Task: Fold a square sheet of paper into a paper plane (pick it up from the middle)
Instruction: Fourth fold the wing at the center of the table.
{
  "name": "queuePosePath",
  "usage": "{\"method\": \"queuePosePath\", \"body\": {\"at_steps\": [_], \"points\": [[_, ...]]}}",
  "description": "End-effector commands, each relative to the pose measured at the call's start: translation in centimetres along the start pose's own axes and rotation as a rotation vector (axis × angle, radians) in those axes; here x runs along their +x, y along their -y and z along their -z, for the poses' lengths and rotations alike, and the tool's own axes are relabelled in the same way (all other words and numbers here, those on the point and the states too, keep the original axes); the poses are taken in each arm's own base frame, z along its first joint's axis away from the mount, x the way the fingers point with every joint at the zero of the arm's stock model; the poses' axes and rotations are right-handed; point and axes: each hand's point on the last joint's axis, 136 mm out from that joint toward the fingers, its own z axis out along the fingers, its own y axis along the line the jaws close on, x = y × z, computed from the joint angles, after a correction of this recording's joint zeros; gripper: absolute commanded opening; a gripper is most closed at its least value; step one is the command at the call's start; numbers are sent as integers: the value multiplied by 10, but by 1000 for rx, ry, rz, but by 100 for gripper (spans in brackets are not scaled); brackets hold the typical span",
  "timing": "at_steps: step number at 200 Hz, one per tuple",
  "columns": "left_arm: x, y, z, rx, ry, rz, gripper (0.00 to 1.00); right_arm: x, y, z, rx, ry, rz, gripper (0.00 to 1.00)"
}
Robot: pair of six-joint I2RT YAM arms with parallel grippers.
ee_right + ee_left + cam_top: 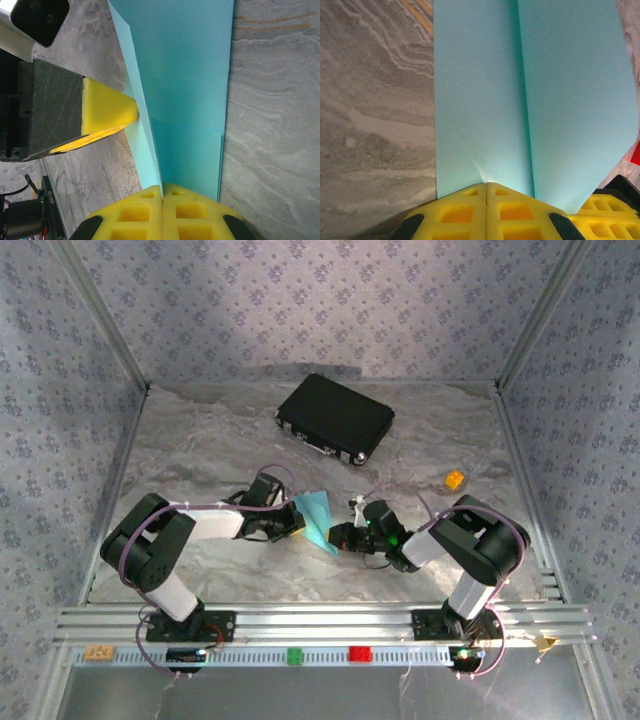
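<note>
Top view: the light blue sheet of paper (318,519) sits at the middle of the table (200,455), caught between the two arms, and is folded rather than flat. The left claw (298,520) meets it from 9 o'clock and the right claw (338,537) from 4 o'clock. Left wrist view: the yellow fingers (465,212) are clenched together on the near edge of the sheet, with a straight crease running away from the grip toward 12 o'clock and a panel on either side of it. Right wrist view: the right claw's pads are likewise pressed shut on the paper's near edge; the left claw's yellow tip touches the sheet from 9 o'clock. Whether the sheet's underside touches the table cannot be told. A closed black case (335,418) lies at 12 o'clock of the paper, well apart. A small orange block (455,479) lies at 2 o'clock, also apart.
</note>
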Motion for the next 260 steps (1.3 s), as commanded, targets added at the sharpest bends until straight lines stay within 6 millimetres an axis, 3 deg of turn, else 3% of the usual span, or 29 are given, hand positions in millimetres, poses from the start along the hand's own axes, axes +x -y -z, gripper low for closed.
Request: {"method": "queuePosePath", "body": {"at_steps": [1,111,204,223,260], "points": [[7,-13,2,-47,-4,13,7,6,17,4,63,-7,-43,1],[8,-11,5,-48,5,16,6,5,10,1,51,-17,-50,1],[5,-7,8,-41,18,-2,7,9,17,-2,66,-31,-72,1],[4,0,11,-16,26,-16,9,10,18,-3,70,-34,-78,1],[-6,35,27,86,78,-91,14,11,19,-3,65,-37,-93,1]]}}
